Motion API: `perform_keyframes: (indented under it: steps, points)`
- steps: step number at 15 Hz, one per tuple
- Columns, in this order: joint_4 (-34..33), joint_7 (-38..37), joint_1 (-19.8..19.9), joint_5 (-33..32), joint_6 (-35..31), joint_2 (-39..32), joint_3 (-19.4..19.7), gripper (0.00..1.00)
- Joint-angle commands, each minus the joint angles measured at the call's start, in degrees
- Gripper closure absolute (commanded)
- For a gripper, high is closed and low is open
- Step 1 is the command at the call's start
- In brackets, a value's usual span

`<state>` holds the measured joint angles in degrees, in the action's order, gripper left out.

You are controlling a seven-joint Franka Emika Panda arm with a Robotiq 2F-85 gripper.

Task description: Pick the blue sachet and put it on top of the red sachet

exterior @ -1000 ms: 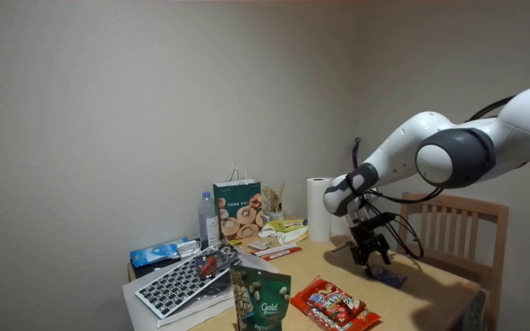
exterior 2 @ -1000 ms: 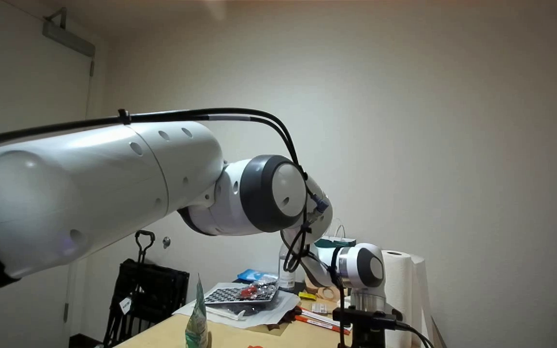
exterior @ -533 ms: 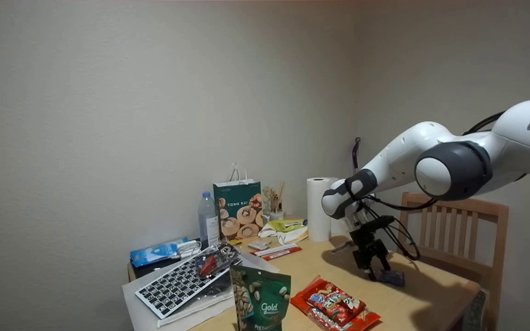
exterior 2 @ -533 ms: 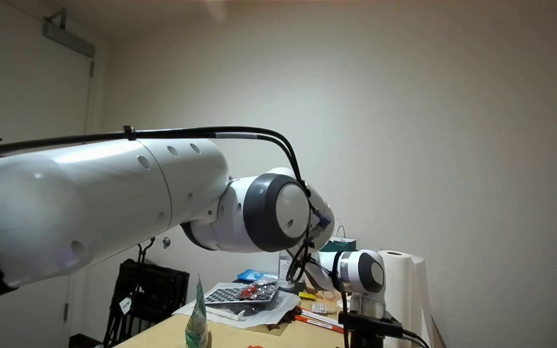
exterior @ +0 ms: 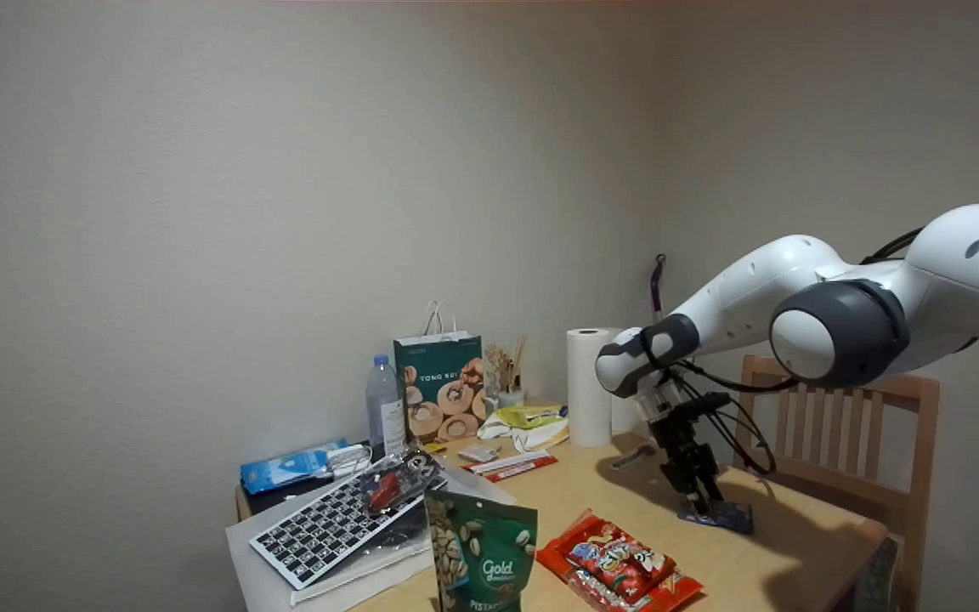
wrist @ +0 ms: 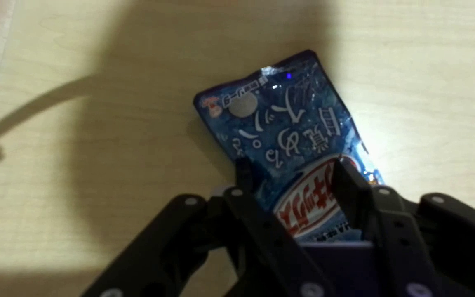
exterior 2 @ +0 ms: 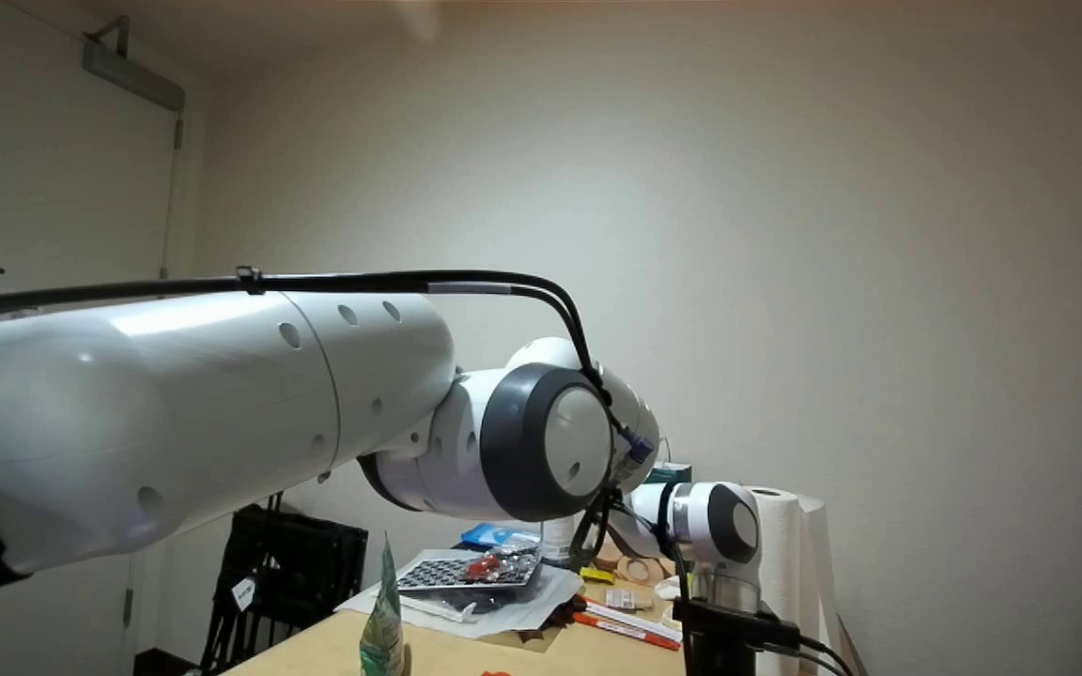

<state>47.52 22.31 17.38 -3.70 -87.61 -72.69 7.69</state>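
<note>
1. Standing up on the table [exterior: 591, 503], a green pouch [exterior: 489, 552] can be seen beside the red sachet [exterior: 621, 565].
2. Farther back, a board with black squares [exterior: 319, 531], a bottle [exterior: 383, 412], a green paper bag [exterior: 443, 382] and a paper towel roll [exterior: 589, 395] are spread out.
3. A big part of an exterior view is blocked by the white arm [exterior 2: 203, 394].
4. The red sachet is laid flat, with white marks printed on it.
5. The blue sachet [wrist: 283, 134] is found on the table too, near the red sachet but apart from it. White writing and a red-and-white oval are printed on its dark, shiny front. Some of it is hidden by the gripper [wrist: 294, 171].
6. The fingers [wrist: 349, 185] are spread part of the way, and the blue sachet is seen between their tips. Whether it is pinched cannot be told.
</note>
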Motion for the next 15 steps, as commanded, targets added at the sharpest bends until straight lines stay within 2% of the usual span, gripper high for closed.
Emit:
perform_keyframes:
  steps: [1,3,7,11,15]
  points:
    - [-5.06,1.68,1.72,-0.58,4.24,-2.68,-1.61,0.78]
    - [-5.80,1.44,1.49,0.42,5.43,-2.94,-0.84,0.91]
    - [-7.36,-0.11,1.35,0.55,7.63,-3.04,-0.66,0.99]
    - [-4.70,-2.32,-0.93,0.08,7.69,0.64,-0.41,0.94]
    - [-2.28,-5.85,-4.09,0.45,6.94,4.84,-0.56,0.94]
